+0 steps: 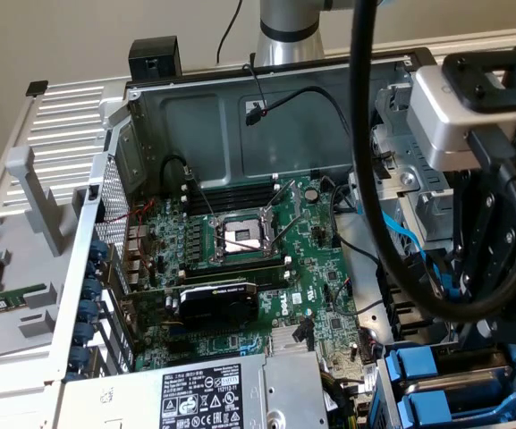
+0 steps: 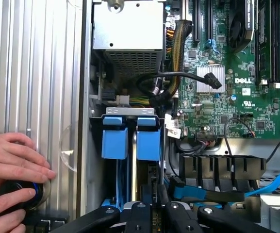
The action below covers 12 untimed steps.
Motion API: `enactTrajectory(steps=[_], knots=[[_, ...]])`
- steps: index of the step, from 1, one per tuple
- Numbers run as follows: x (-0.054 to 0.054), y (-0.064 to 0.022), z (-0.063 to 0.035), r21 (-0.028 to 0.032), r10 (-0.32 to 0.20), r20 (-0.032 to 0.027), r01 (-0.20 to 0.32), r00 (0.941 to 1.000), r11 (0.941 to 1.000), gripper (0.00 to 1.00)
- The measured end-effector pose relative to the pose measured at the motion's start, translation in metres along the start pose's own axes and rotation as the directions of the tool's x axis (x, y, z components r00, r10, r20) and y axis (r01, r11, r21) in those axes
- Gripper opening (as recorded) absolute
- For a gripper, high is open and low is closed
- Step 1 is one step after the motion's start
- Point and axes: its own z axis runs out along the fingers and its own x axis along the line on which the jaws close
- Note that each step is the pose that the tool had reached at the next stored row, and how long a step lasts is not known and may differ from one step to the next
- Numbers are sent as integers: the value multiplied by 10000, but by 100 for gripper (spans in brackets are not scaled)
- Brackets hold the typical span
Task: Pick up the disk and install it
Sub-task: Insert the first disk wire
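Closest to you, the gripper (image 2: pixel 154 209) hangs low over the open computer case (image 1: pixel 119 170), at the edge where the drive cage sits. You cannot tell how far it is open, nor whether it has hold of anything.

Just beyond it, two blue disk frames (image 2: pixel 148 138) stand side by side in the drive cage, under a small grey bracket (image 2: pixel 130 111). The one nearer the green board lines up with the gripper. The metal body of the disk is hidden between them, so you cannot tell which frame carries it. In the exterior view the same blue frames (image 1: pixel 418 368) lie in the bottom corner at the exterior view's right, directly under the arm.

Beside the case, a person's hands (image 2: pixel 13 162) rest on a ribbed metal panel (image 2: pixel 33 73), closed round a black knob (image 2: pixel 14 192).

Further on, a looped black cable (image 2: pixel 178 76) and a bundle of yellow wires (image 2: pixel 174 58) cross between the cage and the grey power supply box (image 2: pixel 127 29).

Farthest off, the green motherboard (image 1: pixel 325 304) lies flat on the floor of the case. A black card (image 1: pixel 217 306) stands across it, and the open processor socket (image 1: pixel 240 237) sits near its middle.
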Motion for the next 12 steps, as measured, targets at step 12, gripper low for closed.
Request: enactTrajectory(steps=[12], knots=[[-10,-12,10,-8,232,16,-232,9997,9997,17]])
